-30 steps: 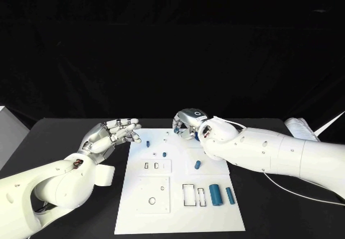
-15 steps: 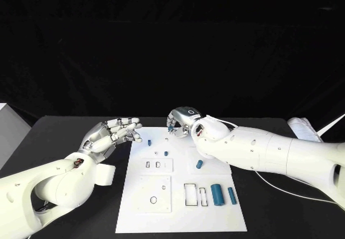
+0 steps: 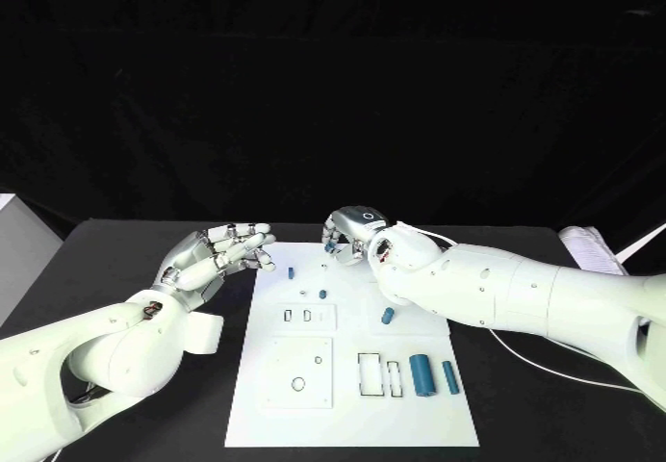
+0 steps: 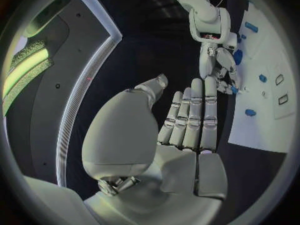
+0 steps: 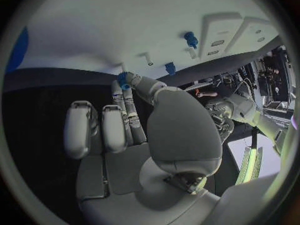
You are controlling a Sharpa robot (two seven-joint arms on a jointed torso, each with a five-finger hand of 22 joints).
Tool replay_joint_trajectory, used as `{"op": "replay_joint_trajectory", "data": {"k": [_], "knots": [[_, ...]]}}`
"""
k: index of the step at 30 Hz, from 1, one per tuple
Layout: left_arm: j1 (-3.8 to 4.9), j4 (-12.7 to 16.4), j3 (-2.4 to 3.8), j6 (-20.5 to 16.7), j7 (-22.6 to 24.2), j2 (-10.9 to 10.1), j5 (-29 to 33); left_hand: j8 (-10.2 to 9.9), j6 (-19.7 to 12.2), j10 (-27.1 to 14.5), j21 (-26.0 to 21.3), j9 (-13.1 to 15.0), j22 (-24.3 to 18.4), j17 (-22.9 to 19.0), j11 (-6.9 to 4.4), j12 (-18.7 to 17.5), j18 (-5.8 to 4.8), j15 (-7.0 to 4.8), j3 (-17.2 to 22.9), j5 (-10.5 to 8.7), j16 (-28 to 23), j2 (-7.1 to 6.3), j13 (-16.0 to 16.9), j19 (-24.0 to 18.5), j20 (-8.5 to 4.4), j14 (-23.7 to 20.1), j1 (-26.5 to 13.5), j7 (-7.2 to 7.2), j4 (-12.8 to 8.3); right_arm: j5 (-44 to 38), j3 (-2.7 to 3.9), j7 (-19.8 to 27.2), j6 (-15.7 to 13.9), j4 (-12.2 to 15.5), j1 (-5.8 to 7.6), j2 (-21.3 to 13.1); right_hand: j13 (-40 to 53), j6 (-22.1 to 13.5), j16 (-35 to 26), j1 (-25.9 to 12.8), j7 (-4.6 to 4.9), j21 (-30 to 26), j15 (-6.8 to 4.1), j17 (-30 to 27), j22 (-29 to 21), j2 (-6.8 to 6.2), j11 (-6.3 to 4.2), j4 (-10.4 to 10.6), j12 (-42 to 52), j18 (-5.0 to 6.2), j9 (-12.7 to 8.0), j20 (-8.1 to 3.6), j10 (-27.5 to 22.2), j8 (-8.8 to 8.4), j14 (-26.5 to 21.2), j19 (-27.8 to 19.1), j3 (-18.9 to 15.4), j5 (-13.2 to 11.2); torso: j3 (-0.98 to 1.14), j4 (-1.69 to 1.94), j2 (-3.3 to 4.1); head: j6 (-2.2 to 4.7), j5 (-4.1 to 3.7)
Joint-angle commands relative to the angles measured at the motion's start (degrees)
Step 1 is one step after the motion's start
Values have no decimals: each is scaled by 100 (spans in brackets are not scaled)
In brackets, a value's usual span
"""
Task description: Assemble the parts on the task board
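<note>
The white task board [image 3: 354, 423] lies in the middle of the black table. Small blue parts [image 3: 292, 272] stand near its far end, another small blue part [image 3: 389, 315] lies mid-board, and two blue cylinders [image 3: 420, 375] lie near the right edge. My right hand [image 3: 355, 234] hovers over the board's far edge and pinches a small blue part [image 5: 123, 78] between thumb and fingertip. The right hand [image 4: 219, 60] also appears in the left wrist view, above the board. My left hand [image 3: 216, 256] is raised just left of the board, fingers straight, holding nothing.
The board has rectangular cutouts [image 3: 368, 375] beside the cylinders and a raised white block [image 3: 298, 371] with an oval hole. A white box [image 3: 12, 231] stands at the table's left edge. A white bundle [image 3: 590, 245] and a cable [image 3: 555, 361] lie at the right.
My right hand has shifted a little left and farther back over the board's far edge, still holding the blue part. The left hand has barely moved.
</note>
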Motion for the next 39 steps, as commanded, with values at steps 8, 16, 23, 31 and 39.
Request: {"op": "replay_joint_trajectory", "data": {"k": [8, 16, 23, 31, 39], "knots": [[36, 11, 6, 104, 18, -3, -32, -29, 32, 4, 35, -2, 19, 8, 12, -29, 52, 7, 25, -2, 39, 19, 8, -47, 8, -38, -21, 50, -20, -22, 0, 24, 289, 6, -8, -23, 141, -44, 26, 78, 1, 18, 17, -7, -19, 64, -74, -23, 16, -97, 13, 14, 95, 3, 196, 14, 14, 25, -4, -10, 14, -4, 22], [41, 1, 6, 106, 15, 0, -32, -29, 32, 4, 35, -2, 19, 8, 12, -29, 52, 7, 25, -2, 39, 19, 8, -47, 8, -38, -21, 50, -20, -34, -3, 22, 331, -12, -25, 15, 143, -53, 26, 66, 4, 12, 21, -10, -26, 53, -69, -22, 9, -95, 19, 18, 90, 1, 194, 7, 11, 31, -6, 5, 18, 1, 29], [46, 2, 6, 104, 14, -5, -33, -29, 32, 4, 35, -2, 19, 8, 12, -29, 52, 7, 25, -2, 39, 19, 8, -47, 8, -38, -21, 50, -20, -55, -5, 1, 368, -31, -33, 26, 144, -62, 24, 57, 6, -1, 24, -18, -45, 47, -65, -21, 2, -90, 24, 21, 81, -2, 192, -4, 11, 34, -11, -4, 26, 1, 26], [50, -3, 6, 100, 12, -10, -33, -29, 32, 4, 35, -2, 19, 8, 12, -29, 52, 7, 25, -2, 39, 19, 8, -47, 8, -38, -21, 50, -20, -59, -6, 1, 389, -17, -41, 32, 146, -91, 22, 34, 12, -13, 32, -31, -58, 27, -56, -19, -19, -86, 36, 29, 58, -11, 186, -17, 10, 37, -8, -5, 32, 2, 31], [55, -4, 6, 96, 10, -12, -33, -29, 32, 4, 35, -2, 19, 8, 12, -29, 52, 7, 25, -2, 39, 19, 8, -47, 8, -38, -21, 50, -20, -28, -7, 17, 302, -115, -43, 64, 50, -427, -218, -121, 142, -474, 155, -443, -672, -160, 94, 14, -85, 43, 38, 124, -455, -181, 47, -377, 41, 19, -8, -4, 37, 12, 26]]}}
